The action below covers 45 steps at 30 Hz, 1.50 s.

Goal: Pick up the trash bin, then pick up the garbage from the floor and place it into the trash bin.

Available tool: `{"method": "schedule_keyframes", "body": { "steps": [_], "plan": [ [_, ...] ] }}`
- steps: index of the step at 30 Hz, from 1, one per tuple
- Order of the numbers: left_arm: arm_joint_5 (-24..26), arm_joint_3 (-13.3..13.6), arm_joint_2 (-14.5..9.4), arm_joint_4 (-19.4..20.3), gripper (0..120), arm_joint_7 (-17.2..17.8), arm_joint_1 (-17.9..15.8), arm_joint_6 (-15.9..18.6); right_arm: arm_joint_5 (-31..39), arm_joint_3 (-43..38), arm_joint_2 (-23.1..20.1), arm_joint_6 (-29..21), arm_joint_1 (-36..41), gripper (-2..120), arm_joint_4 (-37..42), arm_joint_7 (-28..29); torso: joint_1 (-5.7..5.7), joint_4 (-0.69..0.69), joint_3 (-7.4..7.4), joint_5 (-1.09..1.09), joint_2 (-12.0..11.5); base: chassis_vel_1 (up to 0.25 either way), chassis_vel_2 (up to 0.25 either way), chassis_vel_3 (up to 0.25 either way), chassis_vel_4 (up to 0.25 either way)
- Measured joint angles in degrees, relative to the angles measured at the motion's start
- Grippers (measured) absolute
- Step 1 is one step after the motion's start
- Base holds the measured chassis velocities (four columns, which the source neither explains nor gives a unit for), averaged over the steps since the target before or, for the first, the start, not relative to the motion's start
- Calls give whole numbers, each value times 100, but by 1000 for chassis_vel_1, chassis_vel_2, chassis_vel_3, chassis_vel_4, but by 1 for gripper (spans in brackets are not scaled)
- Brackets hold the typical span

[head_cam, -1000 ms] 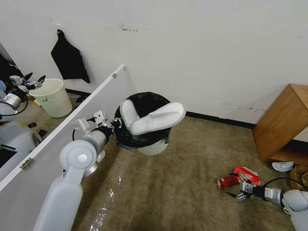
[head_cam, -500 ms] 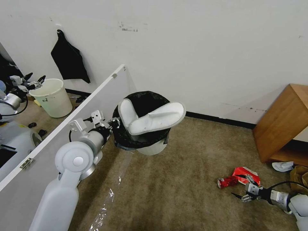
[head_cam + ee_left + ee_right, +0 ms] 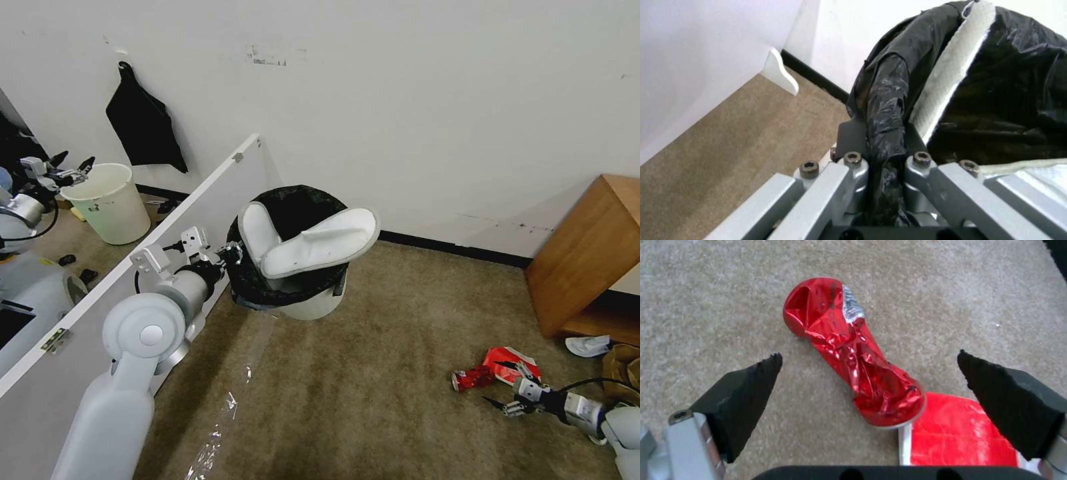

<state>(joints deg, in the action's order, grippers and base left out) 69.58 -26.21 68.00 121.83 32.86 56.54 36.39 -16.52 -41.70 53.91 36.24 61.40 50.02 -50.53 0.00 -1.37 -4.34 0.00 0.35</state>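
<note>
Garbage first: the crushed red can (image 3: pixel 853 353) lies on the floor (image 3: pixel 373 393) between the right gripper (image 3: pixel 508 389)'s wide jaws, untouched, and could roll or skid aside when pinched. Far left, the left gripper (image 3: pixel 882 163) clamps the trash bin (image 3: pixel 293 257)'s rim (bag included); the slippers (image 3: pixel 313 243) perched across it might tip out.

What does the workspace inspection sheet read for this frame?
Surface: beige carpet, plastic strip lying on it.
Job's things: trash bin holds two white slippers; crushed red can and flat red packaging on the floor.
Clutter: cream bucket, white scrap by the wooden cabinet.
Grippers: left tool clamped on the bin's rim; right tool open over the can.
Cables: black cable at the right wrist.
Surroundings: white wall, white panel, hanging black bag.
</note>
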Motion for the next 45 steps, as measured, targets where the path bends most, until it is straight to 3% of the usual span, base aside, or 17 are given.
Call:
{"method": "schedule_keyframes", "body": {
  "steps": [13,45],
  "plan": [
    [-18,-11,30,-78,4,-37,-29,0,91,277,102,-4,-282,100,-365,16,0,0,0,1,0,0,0,0,0],
    [12,-182,-54,205,4,-56,219,1,380,366,333,8,-629,100,-1089,104,0,0,0,0,0,0,0,0,0]
  ]
}}
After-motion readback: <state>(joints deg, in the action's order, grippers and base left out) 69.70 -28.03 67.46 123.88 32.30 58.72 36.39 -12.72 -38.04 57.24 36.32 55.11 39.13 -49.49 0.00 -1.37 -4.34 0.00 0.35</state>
